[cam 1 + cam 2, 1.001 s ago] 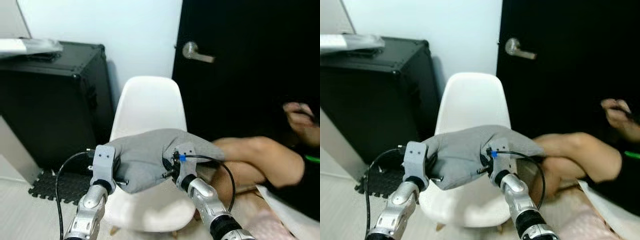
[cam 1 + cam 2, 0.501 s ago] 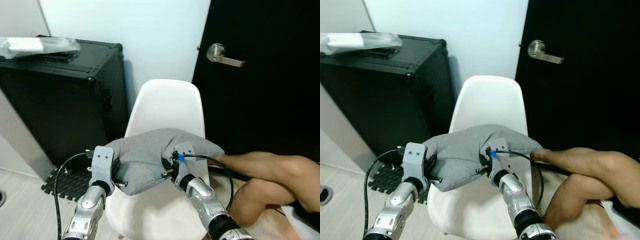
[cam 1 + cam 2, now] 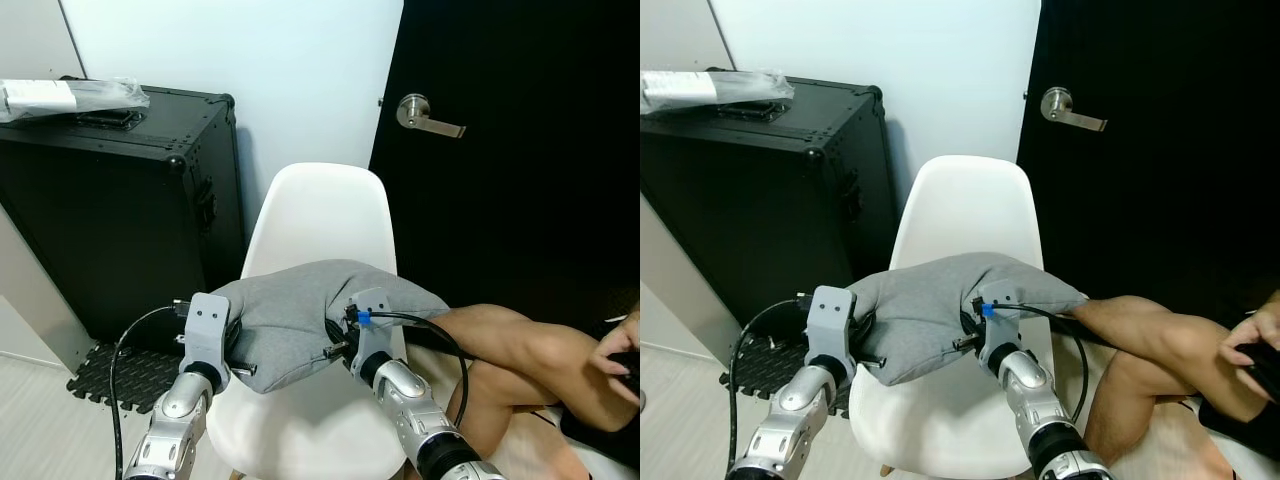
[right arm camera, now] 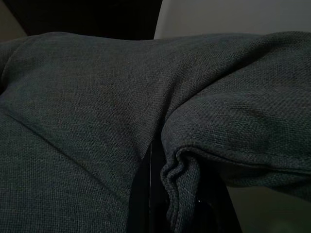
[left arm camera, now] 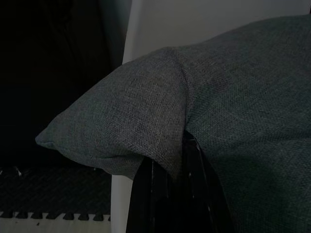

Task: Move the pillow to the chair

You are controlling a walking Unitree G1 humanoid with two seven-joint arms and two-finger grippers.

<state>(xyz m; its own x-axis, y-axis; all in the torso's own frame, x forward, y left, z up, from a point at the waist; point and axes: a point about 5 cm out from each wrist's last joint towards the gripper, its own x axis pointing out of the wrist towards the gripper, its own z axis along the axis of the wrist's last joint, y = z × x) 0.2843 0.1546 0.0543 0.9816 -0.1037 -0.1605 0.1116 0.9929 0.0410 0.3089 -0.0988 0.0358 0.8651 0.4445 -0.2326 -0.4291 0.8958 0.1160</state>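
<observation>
- The black door (image 3: 520, 230) with its lever handle (image 3: 425, 112) and the pale wall (image 3: 300, 80) stand behind everything — neither bears on the placement.
- The black case (image 3: 110, 210) stands just beside the chair on the robot's left, a wrapped packet (image 3: 65, 95) lying on top, a black foam mat (image 3: 115, 378) at its foot; it leaves the left arm little room to swing outward.
- A person's legs (image 3: 520, 350) stretch in from the right, near the seat's edge and close by the right arm — the likeliest thing to be brushed when the arms pull back. A hand (image 3: 618, 352) shows at the far right.
- The white chair (image 3: 322, 215) stands straight ahead, its seat bare and ready.
- The grey pillow (image 3: 310, 315) is held over the seat, in front of the backrest, seemingly not yet resting on it; I judge the carrying done and only lowering and letting go left.
- The left gripper (image 3: 228, 352) holds the pillow's left end; in the left wrist view its fingers (image 5: 163, 194) are clamped on a fold of the cloth.
- The right gripper (image 3: 340, 338) holds the right end, fingers (image 4: 148, 194) likewise pinched on a bunched seam.
</observation>
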